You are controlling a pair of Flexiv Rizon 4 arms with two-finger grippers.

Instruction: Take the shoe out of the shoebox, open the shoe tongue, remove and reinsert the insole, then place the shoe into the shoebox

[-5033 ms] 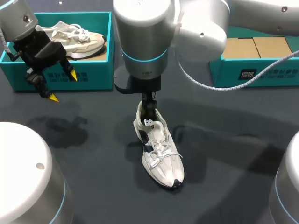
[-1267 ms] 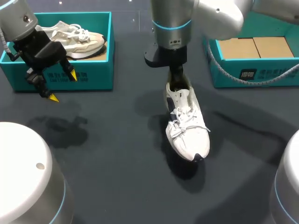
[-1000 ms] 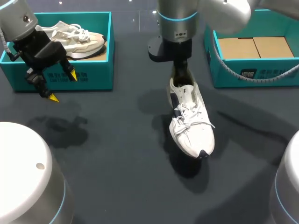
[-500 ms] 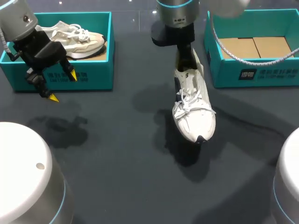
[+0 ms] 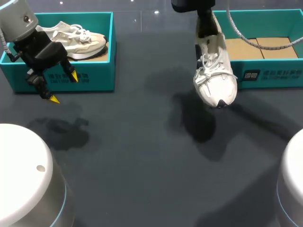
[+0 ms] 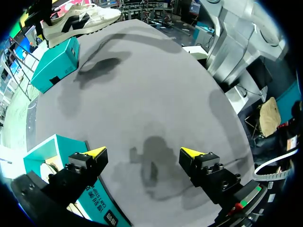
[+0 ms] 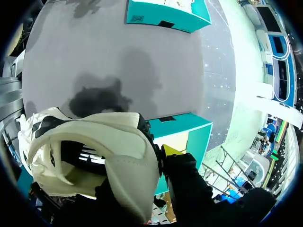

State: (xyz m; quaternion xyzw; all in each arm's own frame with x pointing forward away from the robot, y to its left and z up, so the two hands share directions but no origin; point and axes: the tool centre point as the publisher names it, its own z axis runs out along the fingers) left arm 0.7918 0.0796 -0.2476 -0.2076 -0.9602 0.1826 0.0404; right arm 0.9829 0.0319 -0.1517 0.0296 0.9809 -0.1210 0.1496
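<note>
Gripping white lace-up sneaker by heel in clenched right gripper, left gripper spread empty. Risks snagging toe on teal cardboard shoebox wall, twisting loose.

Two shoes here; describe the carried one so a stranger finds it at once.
Find the teal shoebox at the right of the table. At its near left corner the right gripper holds a white shoe by the heel, toe hanging down. Unlike the beige shoe lying in the left shoebox, it has a dark toe tip and hangs above the table.
</note>
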